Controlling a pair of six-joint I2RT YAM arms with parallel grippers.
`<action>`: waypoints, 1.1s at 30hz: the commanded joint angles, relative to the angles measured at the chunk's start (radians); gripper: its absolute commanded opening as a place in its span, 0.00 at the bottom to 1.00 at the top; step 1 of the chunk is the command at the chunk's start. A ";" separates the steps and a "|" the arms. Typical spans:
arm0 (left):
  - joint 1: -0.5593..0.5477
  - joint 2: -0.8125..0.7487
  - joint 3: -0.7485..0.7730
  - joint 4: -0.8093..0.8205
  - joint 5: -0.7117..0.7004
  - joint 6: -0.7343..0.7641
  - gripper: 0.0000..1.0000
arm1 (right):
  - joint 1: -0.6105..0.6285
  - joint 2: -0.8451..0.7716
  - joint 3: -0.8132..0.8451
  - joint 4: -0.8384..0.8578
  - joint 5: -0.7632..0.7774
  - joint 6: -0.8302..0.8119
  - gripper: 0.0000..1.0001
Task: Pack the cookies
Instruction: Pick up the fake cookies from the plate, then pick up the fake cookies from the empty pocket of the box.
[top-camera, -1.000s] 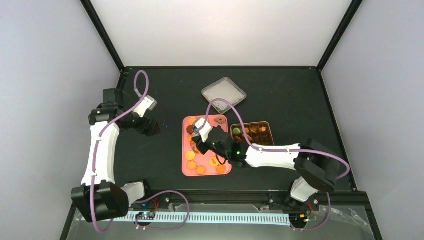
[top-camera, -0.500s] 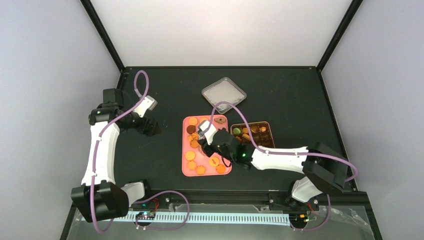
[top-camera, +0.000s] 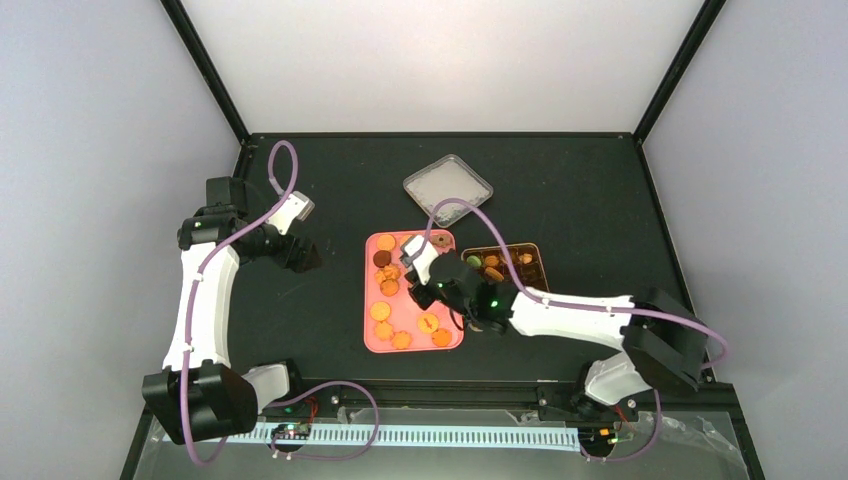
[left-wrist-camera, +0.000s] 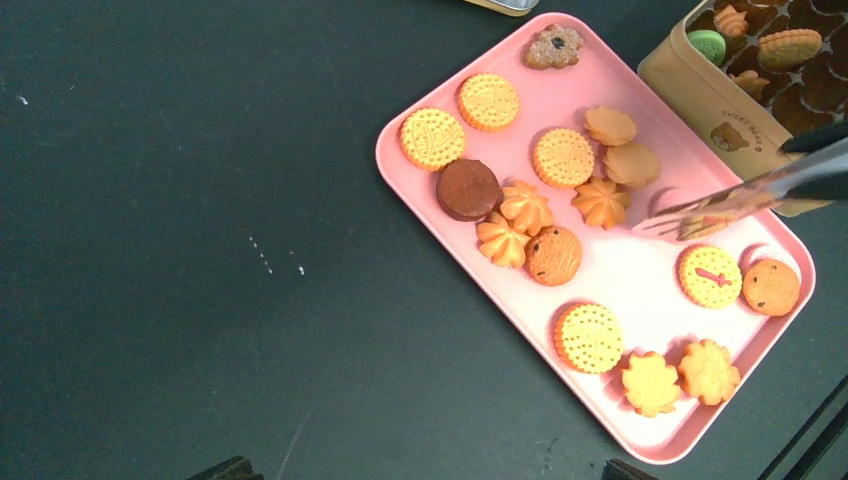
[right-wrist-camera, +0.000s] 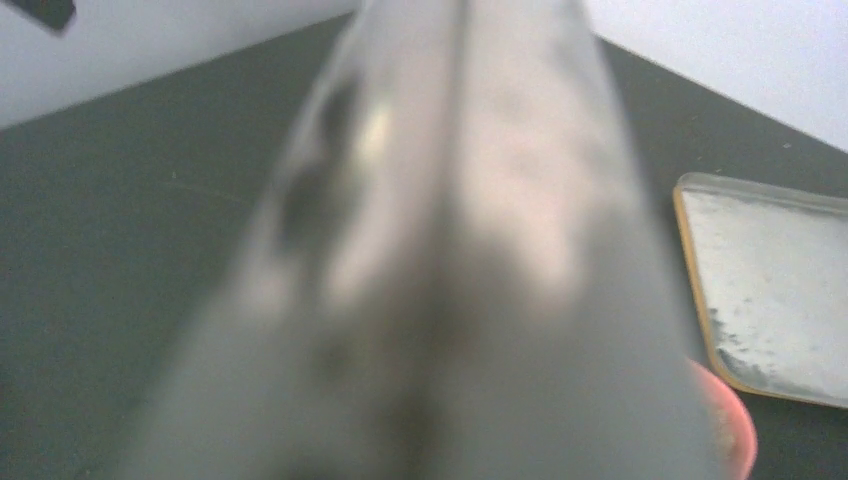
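Several cookies (left-wrist-camera: 563, 157) lie on a pink tray (left-wrist-camera: 630, 275), mostly orange-golden, one dark brown (left-wrist-camera: 467, 189). More cookies (top-camera: 495, 263) sit in a brown tin (left-wrist-camera: 700, 95) just right of the tray. My right gripper (top-camera: 422, 264) hovers over the tray's back right part, shut on metal tongs (left-wrist-camera: 745, 192). In the right wrist view the blurred tongs (right-wrist-camera: 450, 250) hide the fingers. The tong tips sit close together low over the tray, with a bit of orange between them. My left gripper (top-camera: 300, 255) hangs open over bare table left of the tray, holding nothing.
The tin's lid (top-camera: 448, 185) lies upside down behind the tray, also seen in the right wrist view as a pale lid (right-wrist-camera: 770, 280). Black frame posts and grey walls ring the black table (top-camera: 580, 200).
My right arm has shifted right and back over the tray, and the tongs' arms have squeezed together. The left arm has not moved.
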 joint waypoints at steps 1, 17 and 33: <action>0.010 0.007 0.012 -0.006 0.026 -0.001 0.92 | -0.060 -0.145 0.018 -0.012 -0.035 -0.002 0.01; 0.010 0.020 -0.011 0.002 0.101 0.004 0.92 | -0.576 -0.526 -0.061 -0.261 -0.262 -0.054 0.01; 0.010 0.020 -0.013 0.001 0.083 0.019 0.91 | -0.598 -0.511 -0.102 -0.324 -0.133 -0.055 0.16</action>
